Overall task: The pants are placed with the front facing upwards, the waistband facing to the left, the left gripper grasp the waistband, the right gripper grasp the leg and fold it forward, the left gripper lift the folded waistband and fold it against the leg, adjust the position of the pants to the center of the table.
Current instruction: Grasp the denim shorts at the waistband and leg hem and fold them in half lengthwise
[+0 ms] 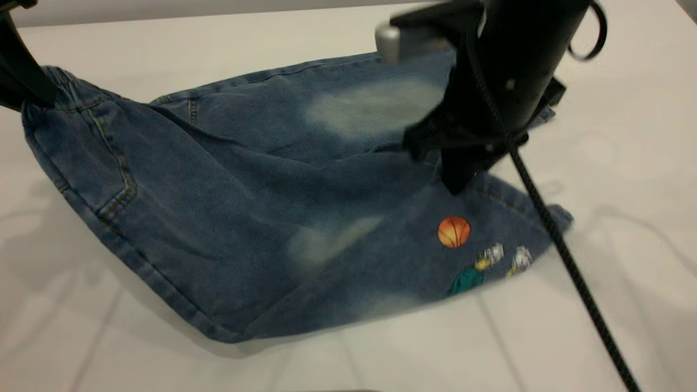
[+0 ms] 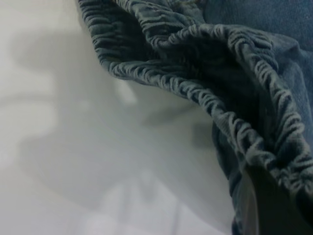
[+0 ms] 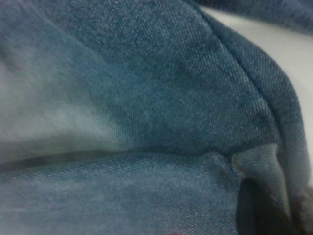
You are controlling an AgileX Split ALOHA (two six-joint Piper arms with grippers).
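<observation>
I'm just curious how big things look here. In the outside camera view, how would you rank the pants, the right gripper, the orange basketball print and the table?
Largest to smallest, as they look:
1. table, running past the picture's edges
2. pants
3. right gripper, though it sits nearer the camera, so it may look oversized
4. basketball print

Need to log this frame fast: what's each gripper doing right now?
Left gripper: shut on the waistband.
Right gripper: shut on the leg.
</observation>
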